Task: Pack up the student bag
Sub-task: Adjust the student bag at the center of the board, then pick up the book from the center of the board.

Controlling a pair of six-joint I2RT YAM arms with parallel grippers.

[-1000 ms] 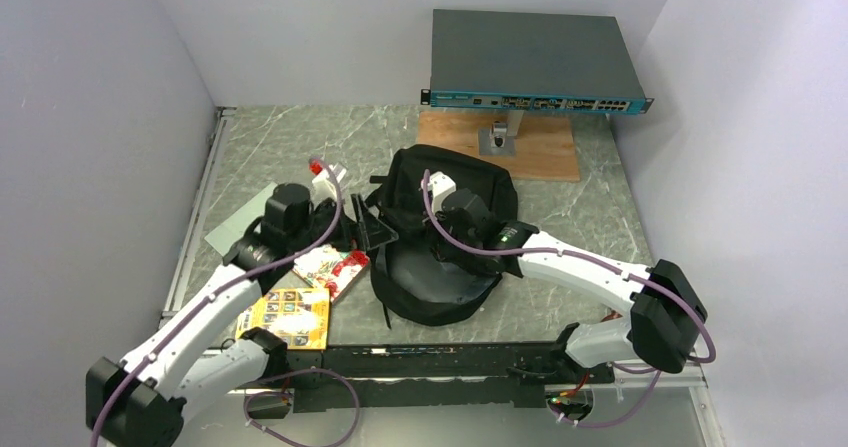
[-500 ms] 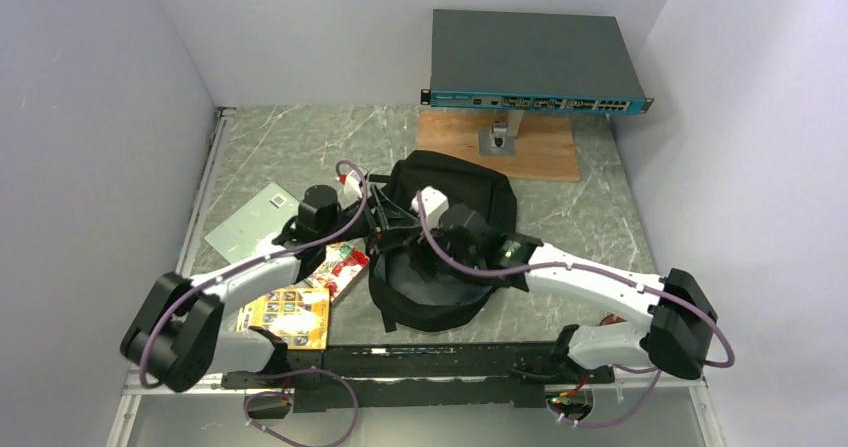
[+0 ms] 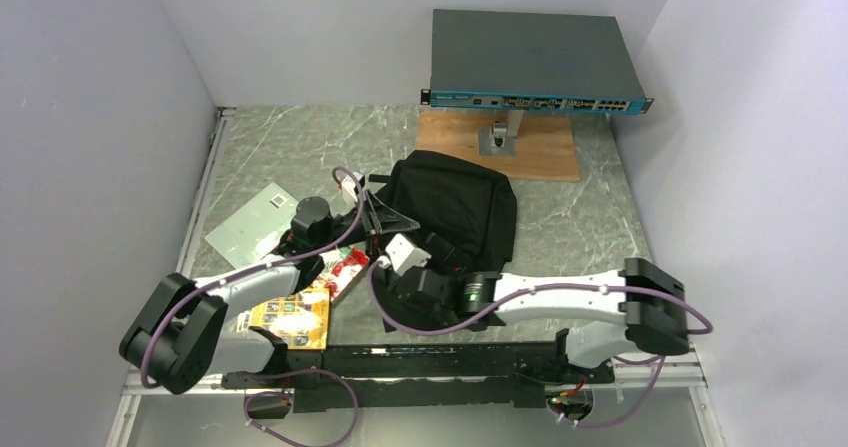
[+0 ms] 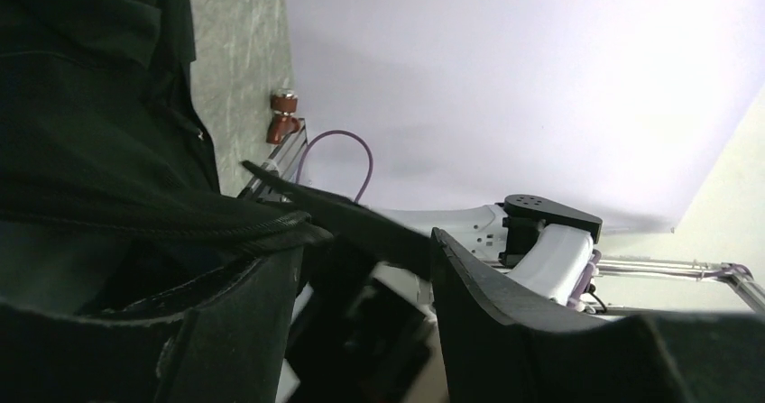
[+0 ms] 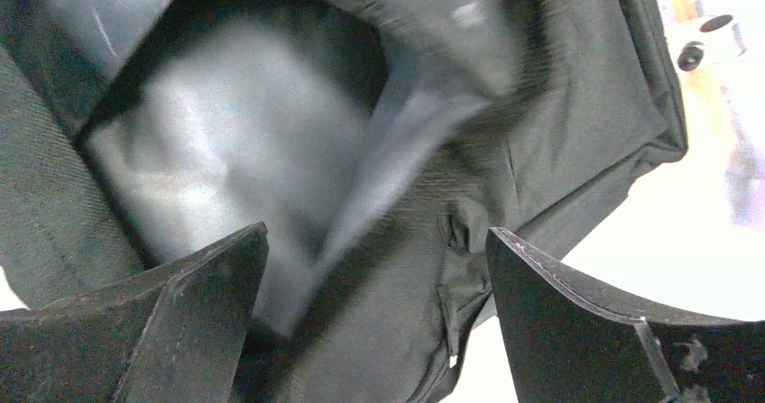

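**Both arms are meeting at the student bag's near-left corner**

The student bag (image 3: 460,202) is lying slumped in the middle of the table (image 3: 280,152), a soft black woven mass with webbing straps trailing off its near edge. The table is showing a grey-green, marble-veined surface.

The left arm is stretching from its base up and to the right, its white forearm running low over the table. The left fingers (image 4: 505,322) are standing partly apart at the bag's left edge. In the left wrist view a stitched black rim is ending by the left-hand finger and a finger of the right gripper is showing across the gap between them, and nothing is being pinched there. The right arm is bending at its elbow on the far right and is lying leftward along the bag's near side. The right fingers (image 5: 559,322) are spread wide and released, hanging over twill fabric.

Beneath them the bag's mouth is gaping, showing a pale grey lining. The blur is hiding whether anything is lying inside.

To the left of the bag, a flat grey sheet (image 3: 250,229), a red-and-white patterned packet (image 3: 345,267) and a yellow printed box (image 3: 290,317) are sitting on the table. At the far side, a flat grey rack-mount box (image 3: 530,62) with a teal front is standing raised on a short post over a wooden board (image 3: 545,152).
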